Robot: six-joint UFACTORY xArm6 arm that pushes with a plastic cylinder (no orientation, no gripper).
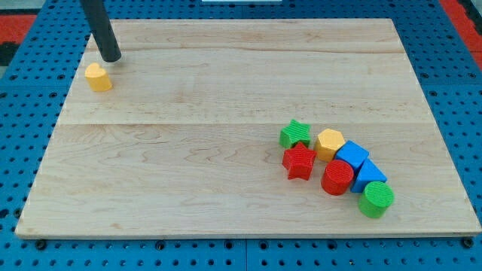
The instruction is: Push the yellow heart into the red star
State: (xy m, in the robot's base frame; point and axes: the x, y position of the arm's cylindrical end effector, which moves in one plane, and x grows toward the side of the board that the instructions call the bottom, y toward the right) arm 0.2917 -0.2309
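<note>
The yellow heart point(98, 77) lies near the board's upper left corner. My tip point(111, 58) stands just above and to the right of it, very close; whether they touch I cannot tell. The red star point(300, 161) lies far off at the view's lower right, on the left side of a cluster of blocks.
Around the red star are a green star point(294, 134), a yellow hexagon point(330, 144), a blue block point(352, 158), a red cylinder point(337, 178), a blue triangle point(368, 178) and a green cylinder point(375, 199). The wooden board point(188, 173) sits on a blue pegboard point(22, 105).
</note>
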